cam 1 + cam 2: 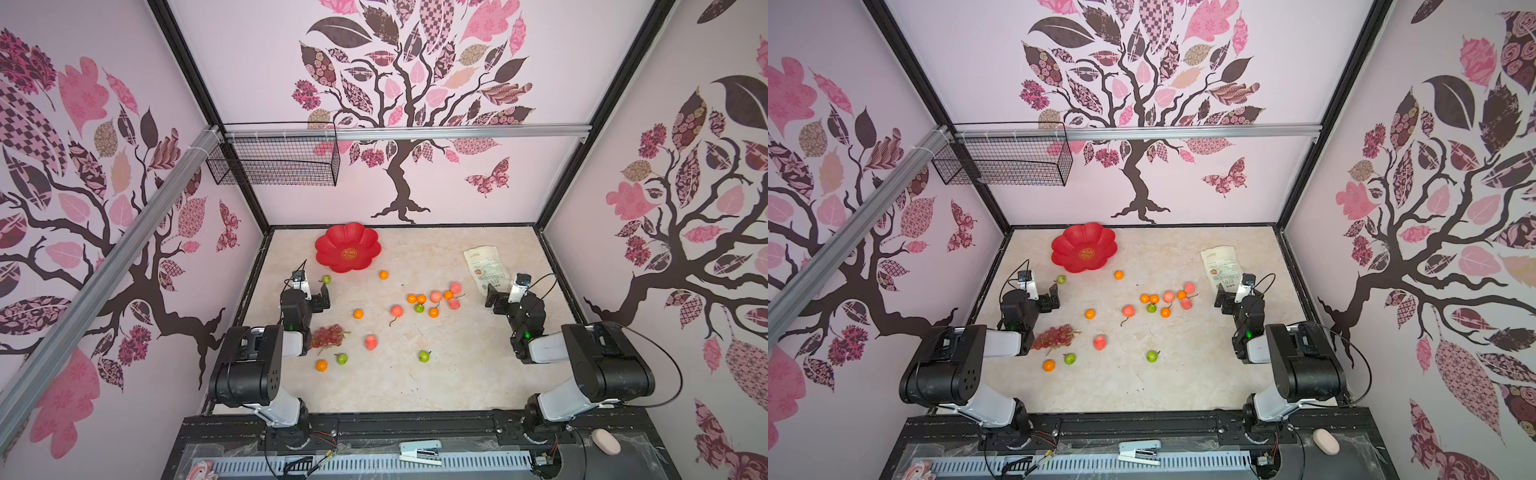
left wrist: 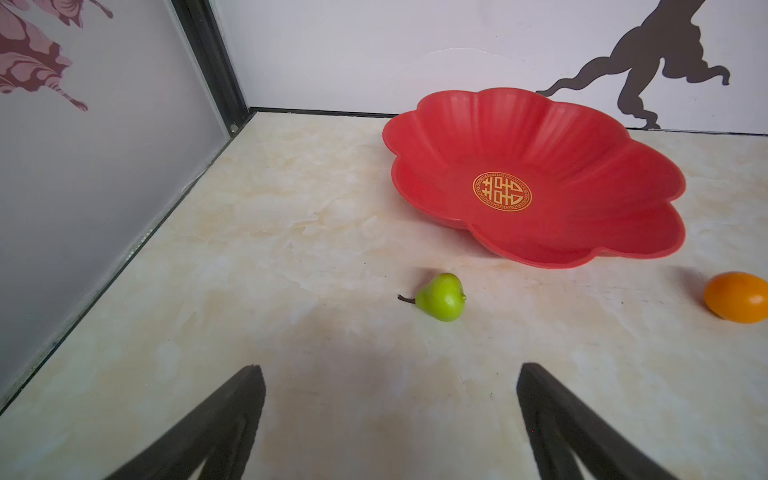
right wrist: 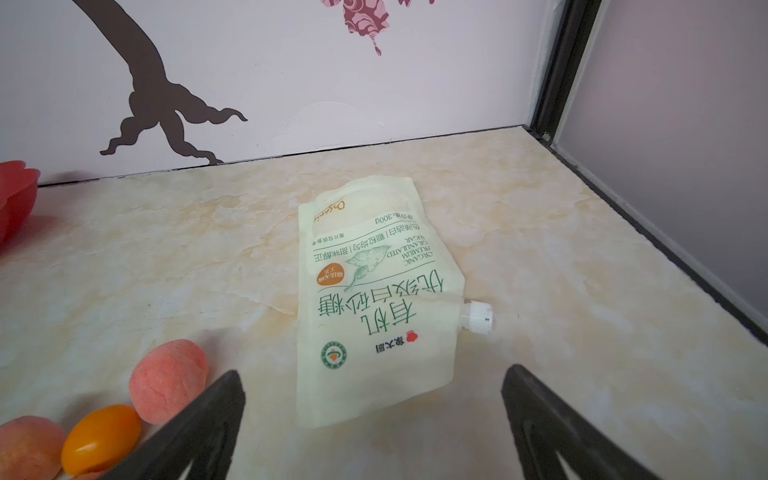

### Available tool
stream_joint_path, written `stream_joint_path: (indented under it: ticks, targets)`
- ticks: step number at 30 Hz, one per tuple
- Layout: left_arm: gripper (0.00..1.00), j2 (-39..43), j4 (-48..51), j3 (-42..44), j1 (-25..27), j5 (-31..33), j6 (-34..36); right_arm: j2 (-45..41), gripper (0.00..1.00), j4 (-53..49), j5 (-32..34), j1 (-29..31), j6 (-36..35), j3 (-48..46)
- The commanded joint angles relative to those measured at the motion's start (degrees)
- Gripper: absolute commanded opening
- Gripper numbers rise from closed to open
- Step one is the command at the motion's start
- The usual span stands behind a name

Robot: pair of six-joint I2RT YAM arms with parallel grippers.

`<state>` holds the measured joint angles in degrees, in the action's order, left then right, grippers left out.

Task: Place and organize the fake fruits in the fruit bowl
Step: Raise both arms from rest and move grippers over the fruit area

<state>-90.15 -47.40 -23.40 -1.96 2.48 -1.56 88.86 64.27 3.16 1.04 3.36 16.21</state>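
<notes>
Holds the left claw (image 2: 390, 368) wide and empty before a green pear (image 2: 441, 297) lying near the red bowl (image 1: 328, 245) at the desk's (image 1: 415, 386) far left. Holds the right claw (image 3: 374, 370) wide and empty at a printed pouch (image 3: 374, 299). Shows oranges (image 1: 321, 365), peaches (image 1: 370, 342) and grapes (image 1: 328, 336) loose on the desk, outside the bowl.

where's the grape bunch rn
In a top view the grape bunch lies at the left of the table, beside the left arm, with a pink peach to its right and a green fruit nearer the robot.

Glossy red plastic fruit bowl (image 2: 582, 137), smooth marbled tabletop (image 2: 291, 249), matt pouch (image 3: 374, 374)
</notes>
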Motion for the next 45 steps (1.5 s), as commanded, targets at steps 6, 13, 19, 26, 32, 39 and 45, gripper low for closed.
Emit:
stream_joint_path:
  ticks: [6,13,19,26,32,39,45]
  targets:
    - [0.98,1.0,-0.8,0.7,-0.3,-0.4,-0.3,0.0,1.00,-0.7,-0.8,0.0,-0.7,1.2]
    - [0.99,1.0,-0.8,0.6,-0.3,-0.4,-0.4,0.0,1.00,-0.8,-1.4,-0.3,-0.6,1.2]
    - [0.98,1.0,-0.8,0.6,-0.3,-0.4,-0.4,0.0,1.00,-0.8,-1.9,-0.6,-0.5,1.2]
    - [0.99,1.7,-4.1,2.5,3.4,8.2,1.3,-1.5,1.00,4.5,-2.3,-0.7,-0.7,-2.2]
    - [0.99,12.3,3.7,3.4,7.0,17.2,1.4,-8.6,1.00,1.2,0.0,-0.6,0.4,-3.9]
    - [0.99,24.0,33.5,-7.5,9.5,28.4,-10.1,-18.9,1.00,-19.2,9.2,-0.1,10.8,1.8]
    - [0.98,26.3,59.2,-21.0,9.5,26.2,-20.5,-21.2,1.00,-40.0,14.4,0.1,24.2,11.5]
